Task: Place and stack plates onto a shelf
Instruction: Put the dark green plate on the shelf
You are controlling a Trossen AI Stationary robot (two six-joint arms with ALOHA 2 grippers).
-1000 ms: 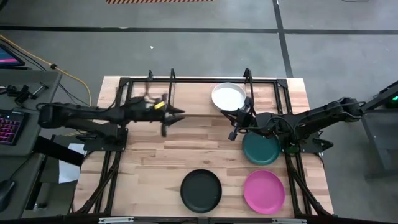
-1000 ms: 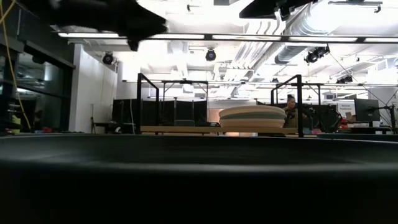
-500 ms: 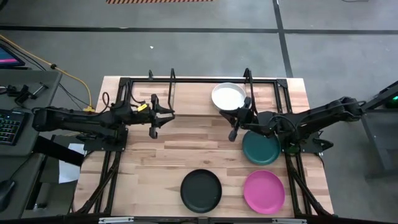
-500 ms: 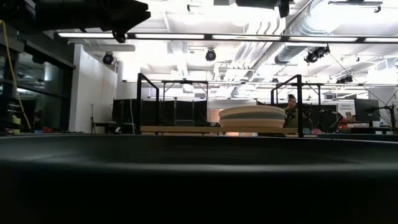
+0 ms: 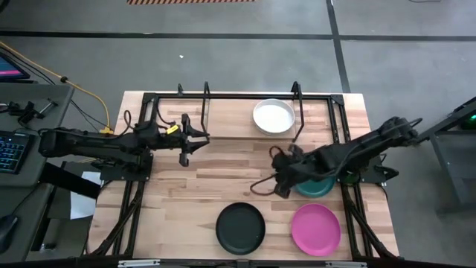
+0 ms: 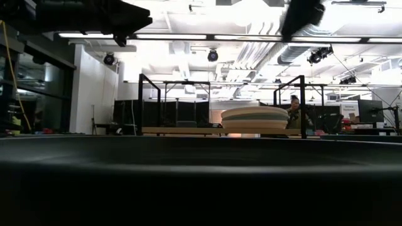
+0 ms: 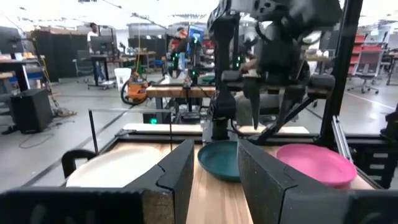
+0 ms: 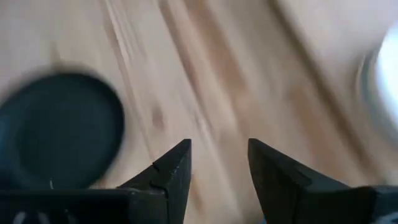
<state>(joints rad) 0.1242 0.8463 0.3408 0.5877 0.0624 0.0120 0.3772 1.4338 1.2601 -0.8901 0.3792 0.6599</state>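
Risk first: right gripper (image 5: 274,184) hangs empty over bare table (image 5: 223,167), fingers parted, just beside the dark teal plate (image 5: 316,182), with the arm lying across that plate. A low or off-centre approach could likely shove the plate toward the magenta plate (image 5: 315,228) or clip its rim, not grasp it. Black plate (image 5: 240,227) sits near the front edge, well apart from the gripper.

Left gripper (image 5: 184,140) waits near the shelf's (image 5: 223,138) empty end, fingers apart, nothing held; a crossing there could foul a delivery.

White plate (image 5: 274,116) tops a stack on the shelf, far right; the low view shows three layers.

Orientation: all plates lie flat, rims up. Round, so no long axis.
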